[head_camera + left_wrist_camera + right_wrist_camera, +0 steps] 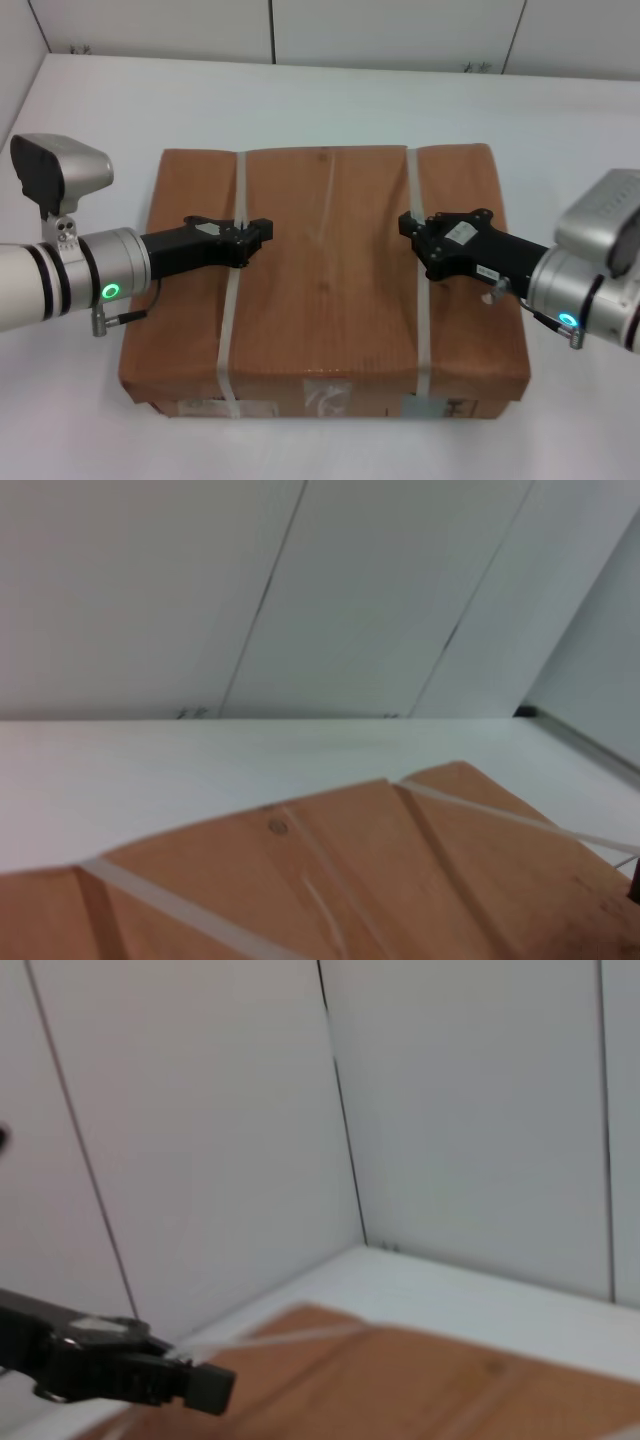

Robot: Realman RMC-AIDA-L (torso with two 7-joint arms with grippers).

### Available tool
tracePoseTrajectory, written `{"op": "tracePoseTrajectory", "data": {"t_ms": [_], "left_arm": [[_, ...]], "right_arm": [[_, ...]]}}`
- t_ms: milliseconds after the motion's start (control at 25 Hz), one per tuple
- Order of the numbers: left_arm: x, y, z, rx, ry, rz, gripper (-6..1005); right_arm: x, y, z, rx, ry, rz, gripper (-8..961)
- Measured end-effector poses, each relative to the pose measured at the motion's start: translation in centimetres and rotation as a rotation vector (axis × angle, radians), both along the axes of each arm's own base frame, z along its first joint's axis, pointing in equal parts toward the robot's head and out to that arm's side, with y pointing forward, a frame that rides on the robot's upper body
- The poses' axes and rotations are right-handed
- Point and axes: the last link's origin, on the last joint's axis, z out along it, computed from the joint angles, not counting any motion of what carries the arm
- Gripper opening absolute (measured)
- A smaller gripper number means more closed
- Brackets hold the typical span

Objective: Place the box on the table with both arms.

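Head view shows the left gripper (258,236) over the left half of the box (325,280), its black tip at the left strap (232,300). The right gripper (412,228) reaches in from the other side, its tip at the right strap (420,290). Both pairs of fingers are closed; whether they touch the cardboard cannot be told. Both arms come in low from the sides, the left with a green ring light glowing, the right with a blue one.

The box is closed; nothing of its contents shows. It lies flat on the white table (330,110), roughly centred between the arms. It is broad, flat and brown, with two whitish straps running front to back, clear tape along the middle seam, and labels on the near side face.
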Motion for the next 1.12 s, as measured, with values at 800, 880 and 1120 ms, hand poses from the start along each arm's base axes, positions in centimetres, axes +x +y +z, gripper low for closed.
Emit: {"op": "tracePoseTrajectory", "data": {"t_ms": [800, 880, 1120], "left_arm": [[-0.6, 0.1, -1.5, 0.02, 0.096, 0.014, 44], [-0.8, 0.3, -1.6, 0.026, 0.107, 0.036, 58], [-1.4, 0.6, -1.7, 0.037, 0.13, 0.092, 167]], "right_arm": [[0.8, 0.6, -1.3, -0.012, -0.099, -0.105, 101], [0.9, 0.6, -1.3, -0.011, -0.099, -0.109, 170], [1.3, 0.5, -1.1, -0.008, -0.091, -0.134, 412]]}}
